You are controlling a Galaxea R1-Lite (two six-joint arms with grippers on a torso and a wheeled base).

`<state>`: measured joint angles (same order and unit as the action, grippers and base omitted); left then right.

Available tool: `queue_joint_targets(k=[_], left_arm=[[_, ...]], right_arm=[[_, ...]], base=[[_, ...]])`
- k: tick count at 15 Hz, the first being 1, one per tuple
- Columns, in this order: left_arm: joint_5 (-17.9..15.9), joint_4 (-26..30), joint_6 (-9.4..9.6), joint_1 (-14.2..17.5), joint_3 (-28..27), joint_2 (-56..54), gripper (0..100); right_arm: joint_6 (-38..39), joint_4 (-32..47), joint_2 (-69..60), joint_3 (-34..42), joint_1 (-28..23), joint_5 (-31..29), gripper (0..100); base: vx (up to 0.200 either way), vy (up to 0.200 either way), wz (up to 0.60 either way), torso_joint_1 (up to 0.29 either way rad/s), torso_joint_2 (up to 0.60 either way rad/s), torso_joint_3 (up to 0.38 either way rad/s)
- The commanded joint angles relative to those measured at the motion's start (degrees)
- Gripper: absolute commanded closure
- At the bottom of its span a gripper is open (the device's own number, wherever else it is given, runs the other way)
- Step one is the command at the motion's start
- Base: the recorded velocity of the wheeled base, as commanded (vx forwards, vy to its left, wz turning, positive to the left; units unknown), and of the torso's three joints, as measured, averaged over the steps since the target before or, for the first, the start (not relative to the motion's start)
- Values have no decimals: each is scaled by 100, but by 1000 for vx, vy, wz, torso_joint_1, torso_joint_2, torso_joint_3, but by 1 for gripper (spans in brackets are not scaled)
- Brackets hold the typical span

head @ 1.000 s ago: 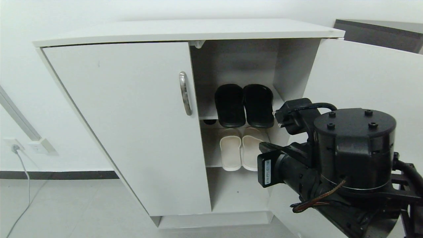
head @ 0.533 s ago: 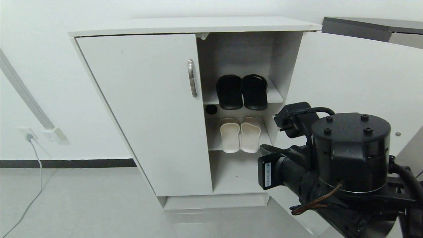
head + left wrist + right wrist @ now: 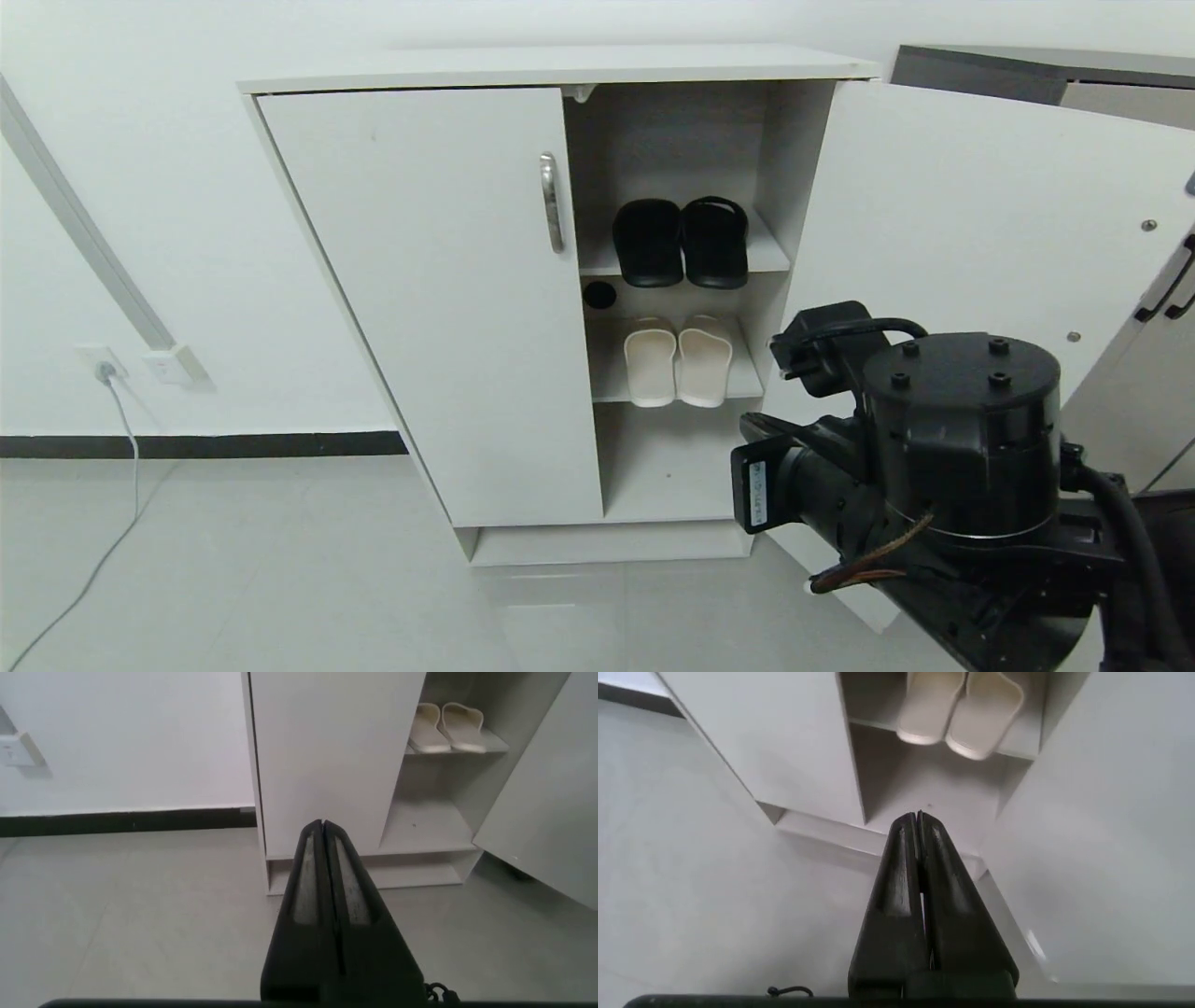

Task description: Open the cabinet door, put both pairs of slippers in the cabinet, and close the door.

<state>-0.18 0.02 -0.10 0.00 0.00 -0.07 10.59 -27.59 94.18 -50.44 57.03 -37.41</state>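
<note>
1. Left pincer (image 3: 322,833): its fingers are pressed together with nothing between them. It hangs over the floor (image 3: 140,915), well short of the cabinet (image 3: 560,67).
2. Right pincer (image 3: 920,821): it is likewise closed and empty, over the floor in front of the cabinet's open side.
3. White slippers (image 3: 957,705): they lie beyond the right pincer's tips, side by side and touching on the middle shelf. From the left pincer they are ahead and off to its right.
4. Black slippers (image 3: 681,241): they sit one shelf above the white pair, side by side and farther from both pincers.
5. Right door (image 3: 962,233): it is swung wide open, just to the right of the right pincer.
6. Left door (image 3: 439,299): it is shut, straight ahead of the left pincer. Its handle (image 3: 553,217) is on the edge beside the opening.
7. Socket (image 3: 103,359): it is on the wall with a cable hanging from it, well off to the left of the left pincer.
</note>
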Motion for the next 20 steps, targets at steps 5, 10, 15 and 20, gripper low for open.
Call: queue_joint_targets(k=[5,10,15,20], left_arm=[[1,-2,-25,0,0,7,100],[1,-2,-25,0,0,7,100],[1,-2,-25,-9,0,7,100],[1,-2,-25,0,0,7,100]], right_arm=[[-5,-10,30,52,-7,-3,100],[-13,-10,65,43,-7,6,100],[-13,-19,83,43,-7,6,100],[-49,-19,100,52,-16,6,100]], base=[[0,0,0,0,0,0],[0,0,0,0,0,0],[0,0,0,0,0,0],[0,0,0,8,-144,-224]])
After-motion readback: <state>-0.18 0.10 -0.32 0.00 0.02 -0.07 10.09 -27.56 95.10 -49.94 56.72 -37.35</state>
